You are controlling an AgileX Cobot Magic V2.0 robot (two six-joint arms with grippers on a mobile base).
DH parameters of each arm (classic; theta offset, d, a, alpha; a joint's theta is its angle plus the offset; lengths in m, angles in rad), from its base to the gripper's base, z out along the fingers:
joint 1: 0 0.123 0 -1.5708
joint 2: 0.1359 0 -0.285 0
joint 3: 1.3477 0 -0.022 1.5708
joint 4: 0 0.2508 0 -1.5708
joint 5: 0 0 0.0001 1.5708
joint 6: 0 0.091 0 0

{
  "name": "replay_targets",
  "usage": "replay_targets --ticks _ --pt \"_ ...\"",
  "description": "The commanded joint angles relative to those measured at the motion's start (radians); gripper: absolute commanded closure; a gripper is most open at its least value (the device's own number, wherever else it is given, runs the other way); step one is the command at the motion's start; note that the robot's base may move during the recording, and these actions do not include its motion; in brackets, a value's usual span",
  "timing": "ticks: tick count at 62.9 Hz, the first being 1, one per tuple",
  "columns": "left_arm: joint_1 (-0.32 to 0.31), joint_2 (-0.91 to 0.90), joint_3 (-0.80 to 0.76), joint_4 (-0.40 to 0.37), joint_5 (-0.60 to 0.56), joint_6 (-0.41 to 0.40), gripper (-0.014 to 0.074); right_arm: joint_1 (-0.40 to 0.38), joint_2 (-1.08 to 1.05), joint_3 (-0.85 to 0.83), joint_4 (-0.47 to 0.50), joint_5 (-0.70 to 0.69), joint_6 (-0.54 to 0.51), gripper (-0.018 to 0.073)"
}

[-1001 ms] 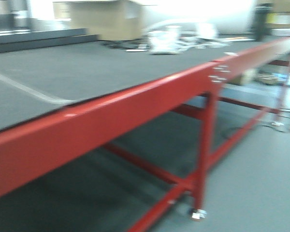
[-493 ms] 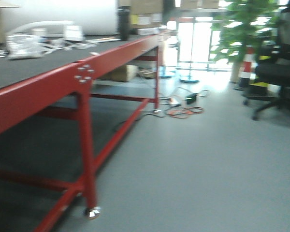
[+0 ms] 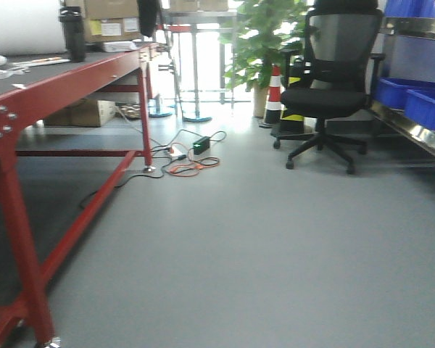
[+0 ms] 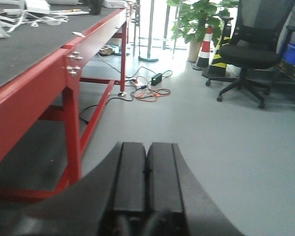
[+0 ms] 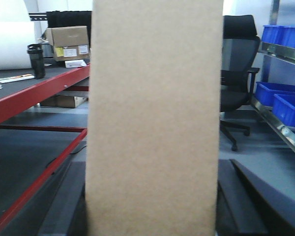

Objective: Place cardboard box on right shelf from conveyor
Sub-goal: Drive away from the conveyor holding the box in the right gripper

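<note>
My right gripper (image 5: 152, 199) grasps the slim tan cardboard box (image 5: 155, 123); my left gripper (image 4: 146, 172) is clenched, empty. I'd carry the box level to the shiny steel shelf (image 5: 280, 129) right of it.

View swung right off conveyor (image 3: 29, 72); chair (image 3: 326, 94), right shelf (image 3: 420, 134) appeared.

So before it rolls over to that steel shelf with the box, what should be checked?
1. The cardboard box is held in the right gripper: ok.
2. The left gripper is shut and empty: ok.
3. The floor ahead is bare: ok; the cables lie off to the left.
4. The office chair stands close to the right shelf: not ok.
5. Free spot beside the blue bins: cannot tell.
</note>
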Motion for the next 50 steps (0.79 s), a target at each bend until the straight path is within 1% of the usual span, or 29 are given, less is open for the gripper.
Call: replay_targets --ticks 1,50 --pt "0.0 -0.008 0.01 0.001 -0.086 -0.005 0.0713 -0.004 0.011 -0.029 -0.007 -0.112 -0.007 0.0505" --pt "0.0 -0.008 0.01 0.001 -0.086 -0.005 0.0713 -0.004 0.011 -0.029 -0.007 -0.112 -0.007 0.0505"
